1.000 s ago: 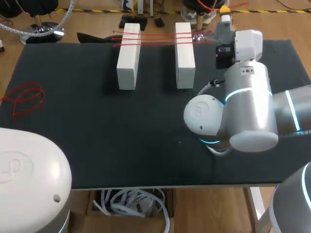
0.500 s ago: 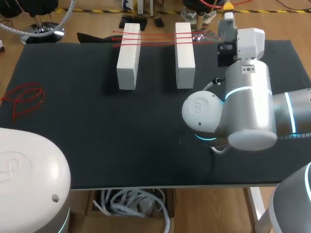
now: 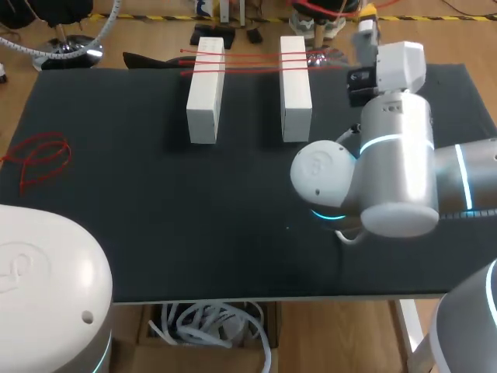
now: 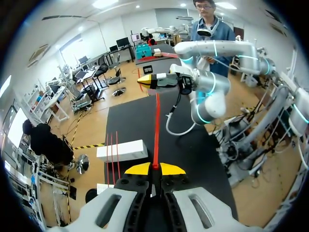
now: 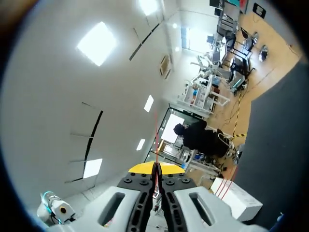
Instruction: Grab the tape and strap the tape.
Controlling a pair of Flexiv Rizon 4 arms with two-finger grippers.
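Note:
A red tape [image 4: 157, 121] hangs slack between my two grippers. My left gripper [image 4: 154, 167] is shut on one end, and my right gripper [image 4: 153, 80] is shut on the other end across the table. In the head view the right gripper [image 3: 365, 15] is past the table's far edge, right of two white blocks [image 3: 206, 89] [image 3: 295, 85]. Three red tapes [image 3: 248, 62] lie across the blocks' far ends. From the right gripper [image 5: 157, 167] the thin tape [image 5: 155, 137] runs straight ahead. The left gripper is outside the head view.
A loose bundle of red tape [image 3: 39, 159] lies near the left edge of the black table [image 3: 194, 225]. My right arm's big white joints [image 3: 373, 179] hang over the table's right half. My left arm's base [image 3: 46, 295] fills the near left corner.
My right gripper has moved a little farther back and to the right, beyond the table's far edge, with the tape in it. The blocks and strapped tapes have not moved.

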